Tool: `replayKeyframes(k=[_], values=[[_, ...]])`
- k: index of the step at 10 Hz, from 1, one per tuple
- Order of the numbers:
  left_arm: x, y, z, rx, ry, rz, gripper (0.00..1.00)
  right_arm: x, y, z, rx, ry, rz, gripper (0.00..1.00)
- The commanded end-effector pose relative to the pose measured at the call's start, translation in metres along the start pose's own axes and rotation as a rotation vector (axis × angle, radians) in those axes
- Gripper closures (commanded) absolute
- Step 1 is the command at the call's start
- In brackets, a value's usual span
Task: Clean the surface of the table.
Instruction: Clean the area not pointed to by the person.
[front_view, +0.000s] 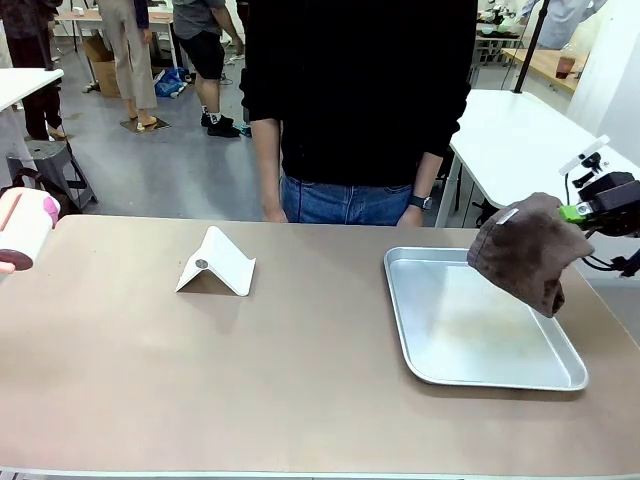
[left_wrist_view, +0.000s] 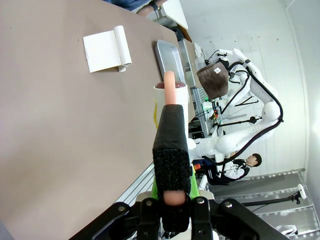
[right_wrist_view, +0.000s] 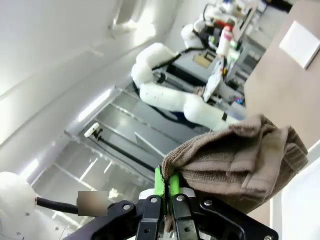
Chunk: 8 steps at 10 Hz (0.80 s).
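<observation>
Left fingers pinch the pink stem of a smooth white-and-pink container over the left end of the matte tan tabletop, which spreads wide and bare in front. A stiff white folded card stands on it, then a shiny metal tray. Right fingers pinch a nubbly brown cloth, hanging bunched above the tray; best lowered beside the tray, flattened, and swept broadly around the card

Grey floor, evenly lit. White-topped table far right, another far left; grey step stool beside it. People standing at back.
</observation>
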<state>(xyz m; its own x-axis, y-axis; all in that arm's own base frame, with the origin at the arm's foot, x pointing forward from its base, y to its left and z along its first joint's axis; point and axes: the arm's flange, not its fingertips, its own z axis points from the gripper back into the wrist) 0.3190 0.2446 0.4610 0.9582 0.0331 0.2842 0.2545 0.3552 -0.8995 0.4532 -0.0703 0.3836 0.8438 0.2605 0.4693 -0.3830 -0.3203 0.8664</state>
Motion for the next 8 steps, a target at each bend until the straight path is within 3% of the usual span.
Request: replayKeyframes(k=[1, 4, 8], values=[[-0.001, -0.004, -0.002, 0.004, -0.005, 0.003, 0.78, -0.013, 0.055, 0.04, -0.102, -0.118, 0.094, 0.96], [-0.001, -0.004, -0.002, 0.004, -0.005, 0.003, 0.78, -0.037, 0.091, 0.049, -0.204, -0.19, 0.157, 0.96], [-0.001, -0.004, -0.002, 0.004, -0.005, 0.003, 0.78, -0.033, 0.087, 0.044, -0.223, -0.209, 0.145, 0.96]])
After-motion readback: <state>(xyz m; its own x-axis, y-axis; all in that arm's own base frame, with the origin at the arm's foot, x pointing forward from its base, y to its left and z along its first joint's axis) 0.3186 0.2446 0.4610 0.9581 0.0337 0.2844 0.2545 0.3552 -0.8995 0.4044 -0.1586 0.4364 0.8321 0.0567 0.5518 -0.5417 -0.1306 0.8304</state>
